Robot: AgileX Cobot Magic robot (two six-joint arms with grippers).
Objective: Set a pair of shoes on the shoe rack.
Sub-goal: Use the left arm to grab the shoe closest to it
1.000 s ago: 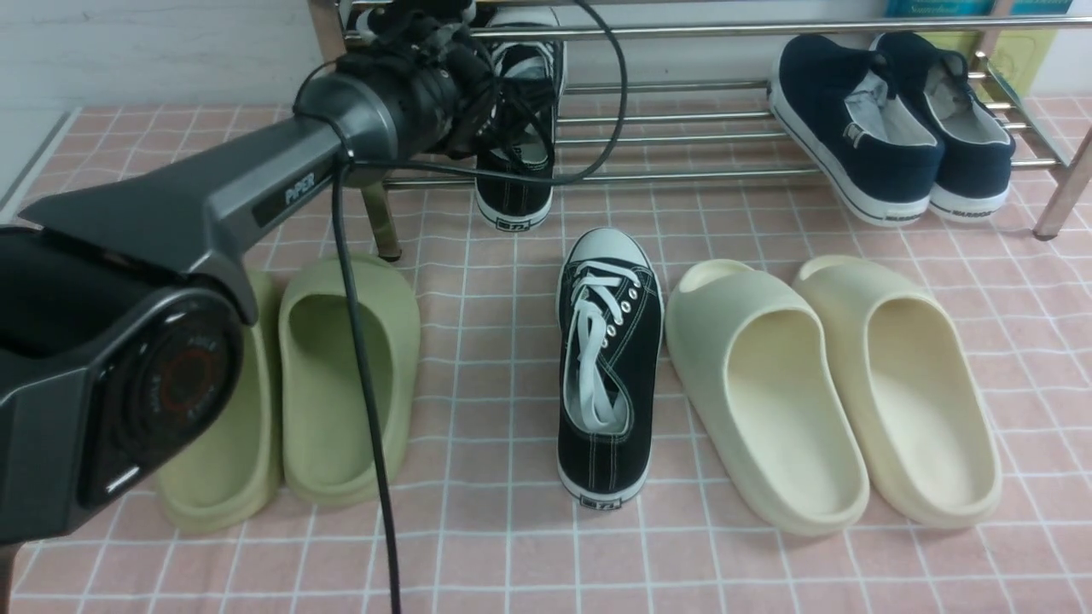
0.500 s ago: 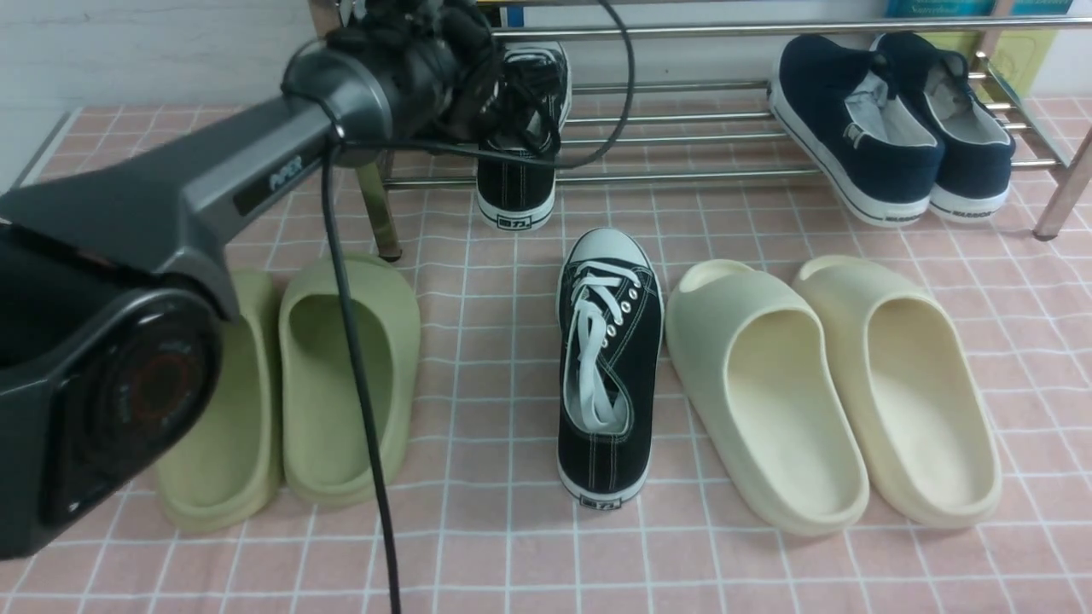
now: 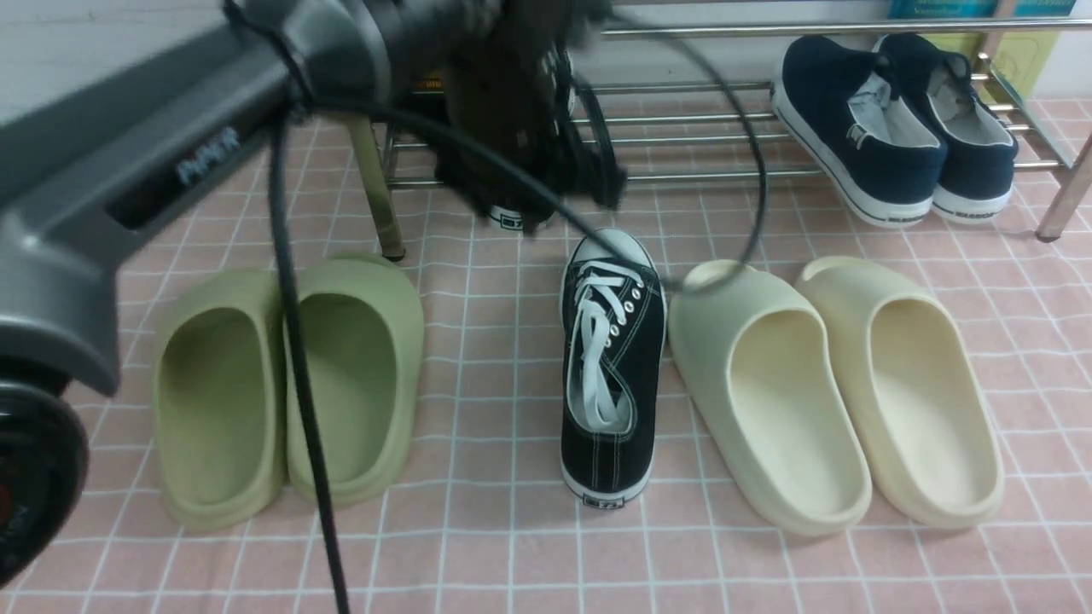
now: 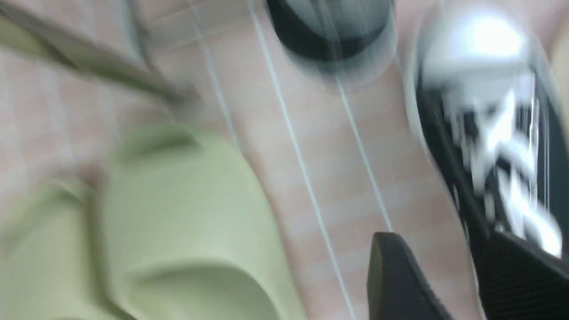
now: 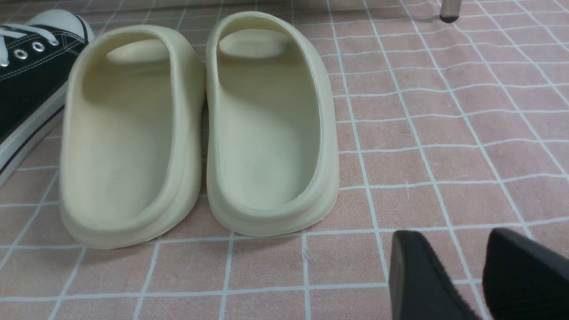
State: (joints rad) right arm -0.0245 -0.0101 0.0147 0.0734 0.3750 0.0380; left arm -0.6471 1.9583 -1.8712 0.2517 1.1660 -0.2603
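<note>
One black sneaker (image 3: 510, 220) sits on the left part of the chrome shoe rack (image 3: 682, 136), mostly hidden behind my blurred left gripper (image 3: 537, 170); only its heel shows. The other black sneaker (image 3: 612, 367) stands on the pink checked cloth, toe towards the rack. In the blurred left wrist view my left gripper (image 4: 449, 262) is open and empty above the cloth, with the floor sneaker (image 4: 489, 111) beside it and the rack sneaker's heel (image 4: 329, 31) beyond. My right gripper (image 5: 462, 258) is open and empty low over the cloth, beside the cream slides.
Two green slides (image 3: 281, 384) lie on the left and two cream slides (image 3: 836, 384) on the right of the floor sneaker. Navy slip-on shoes (image 3: 887, 128) sit on the right end of the rack. My left arm's cable (image 3: 294, 341) hangs across the green slides.
My left arm has lifted and pulled back from the sneaker on the rack, moving fast and blurred. That sneaker stays on the rack. The floor sneaker has not moved.
</note>
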